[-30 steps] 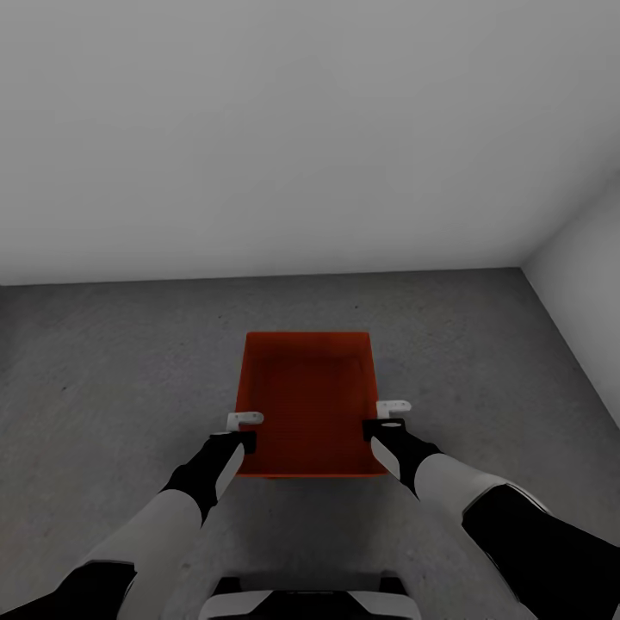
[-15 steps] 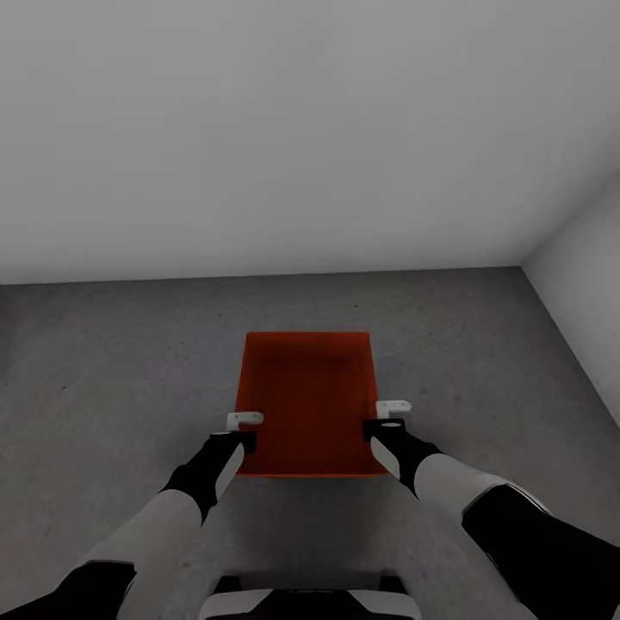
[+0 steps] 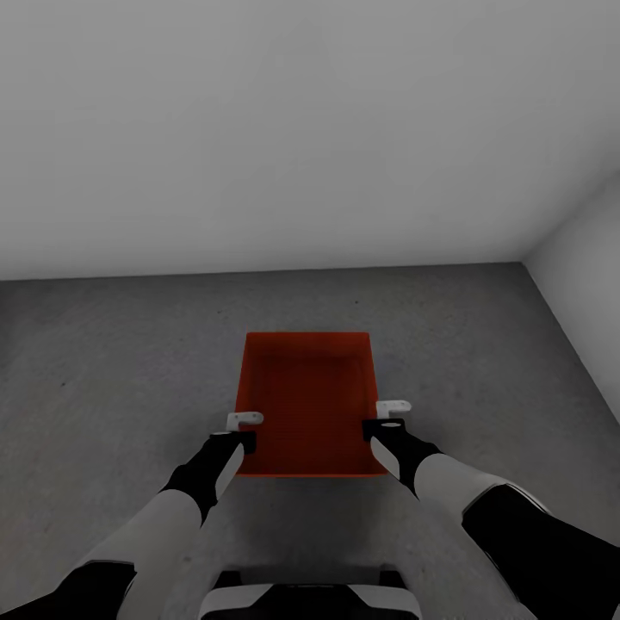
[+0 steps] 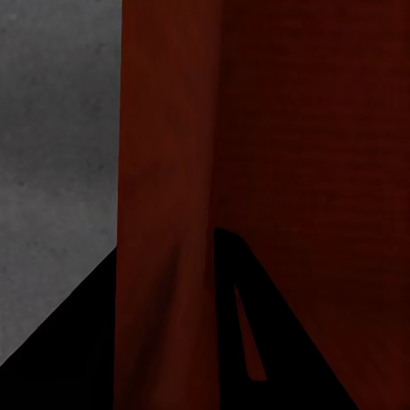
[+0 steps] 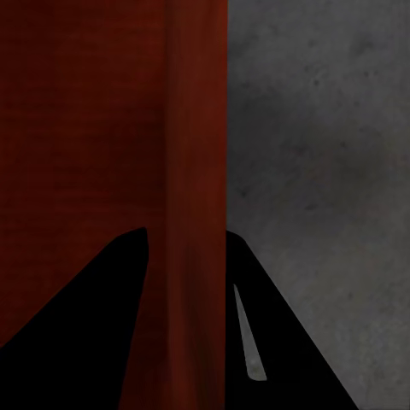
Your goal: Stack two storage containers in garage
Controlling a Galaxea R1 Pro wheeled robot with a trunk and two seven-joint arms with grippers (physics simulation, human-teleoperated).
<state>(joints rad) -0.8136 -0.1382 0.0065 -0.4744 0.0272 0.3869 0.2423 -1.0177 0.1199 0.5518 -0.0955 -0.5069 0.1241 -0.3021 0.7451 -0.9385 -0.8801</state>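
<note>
One orange-red storage container (image 3: 307, 400) sits lidless and empty between my two arms, over the dark grey concrete floor (image 3: 112, 362) of the garage. My left gripper (image 3: 244, 430) is shut on its left wall, and my right gripper (image 3: 387, 418) is shut on its right wall. In the left wrist view the thin red wall (image 4: 162, 171) runs between the dark fingers (image 4: 51, 359). The right wrist view shows the same on the other wall (image 5: 198, 171), with concrete (image 5: 325, 154) beside it. Whether the bin rests on the floor or hangs just above it I cannot tell. The second container is out of view.
A plain white-grey wall (image 3: 301, 129) stands ahead, meeting a side wall (image 3: 585, 284) at the right in a corner. Bare concrete stretches to the left and right of the bin. My base (image 3: 301, 598) shows at the near edge.
</note>
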